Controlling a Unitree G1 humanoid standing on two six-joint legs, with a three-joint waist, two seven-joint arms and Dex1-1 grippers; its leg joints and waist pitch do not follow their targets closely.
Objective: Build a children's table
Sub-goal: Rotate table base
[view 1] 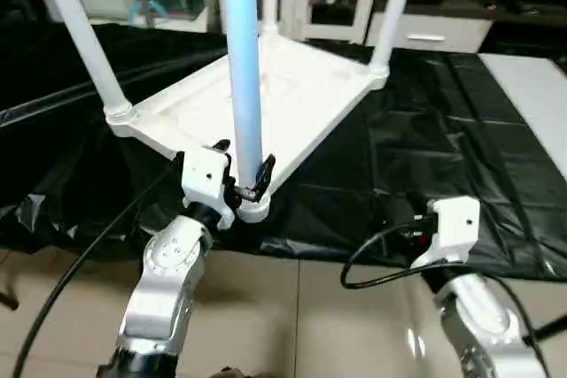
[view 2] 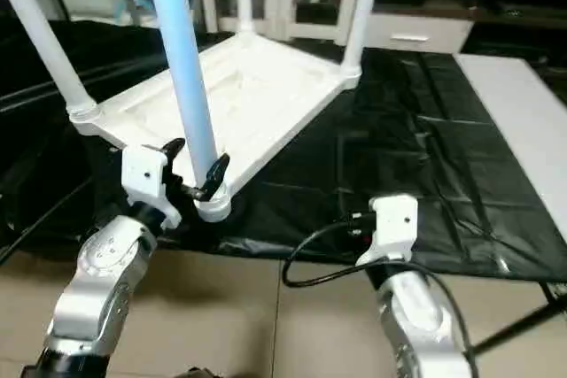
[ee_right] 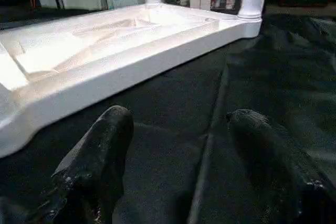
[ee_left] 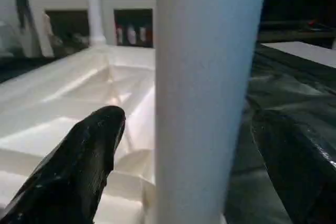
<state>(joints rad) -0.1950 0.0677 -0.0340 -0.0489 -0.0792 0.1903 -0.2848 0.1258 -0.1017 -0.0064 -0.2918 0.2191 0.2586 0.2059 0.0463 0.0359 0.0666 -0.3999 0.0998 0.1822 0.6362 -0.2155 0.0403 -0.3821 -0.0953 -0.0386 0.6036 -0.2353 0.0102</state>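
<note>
Tabletop [view 1: 266, 95]: in the head views you had it lying underside up on the black-covered work surface [view 1: 443, 148], one corner close to the near edge toward the robot's left side.
Legs: you could see three standing in the far and side corner sockets, and the near leg [view 1: 241, 59] upright in the near corner socket [view 1: 252, 210], long axis vertical.
Left gripper [view 1: 246, 176]: its two black fingers straddled the near leg just above the socket; you cannot tell from here whether they pressed the tube.
Right gripper: its wrist block [view 1: 454, 223] sat over the work surface's near edge, well apart from the tabletop; the left arm was plainly the nearer.
Left wrist view: the near leg rose between the fingers [ee_left: 79, 166], with visible gaps on both sides, so you had the claw spread and not clamped.
Right wrist view: the fingers [ee_right: 100, 156] stood apart over bare black cover, holding nothing, the tabletop's long side ahead of them.
Writing: you had no readable brand or label anywhere.
</note>
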